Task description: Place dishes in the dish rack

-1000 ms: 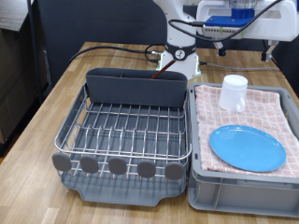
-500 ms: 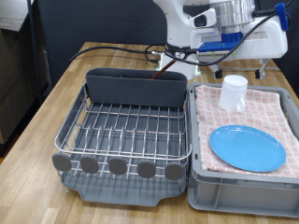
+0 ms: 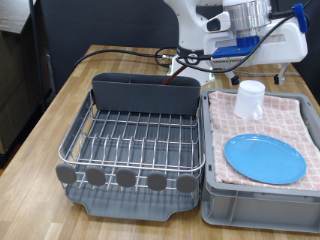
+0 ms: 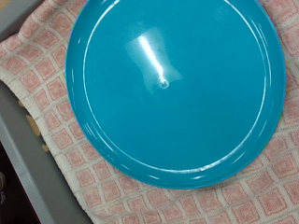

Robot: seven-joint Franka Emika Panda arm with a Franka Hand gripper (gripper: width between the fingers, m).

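The round bright blue plate (image 3: 264, 158) lies flat on the pink checked cloth (image 3: 290, 115) at the exterior view's right. It fills the wrist view (image 4: 173, 84), where no fingers show. The small white cup (image 3: 250, 98) stands on the cloth behind the plate. The dish rack (image 3: 135, 140), a silver wire grid in a dark grey tray, stands to the left with nothing on its wires, its tall grey caddy (image 3: 145, 95) at the back. My gripper (image 3: 234, 68) hangs above and behind the cup, holding nothing that I can see. The wooden spoon is out of view.
The cloth lies in a grey crate (image 3: 215, 205) that touches the rack's right side. Both stand on a wooden table (image 3: 60, 110). A black cable (image 3: 120, 52) runs over the table behind the rack. The white robot base (image 3: 190, 65) stands behind the caddy.
The arm's hand has come down a little and now hangs above the cup. In the last half second it has barely moved. The dishes have not moved.
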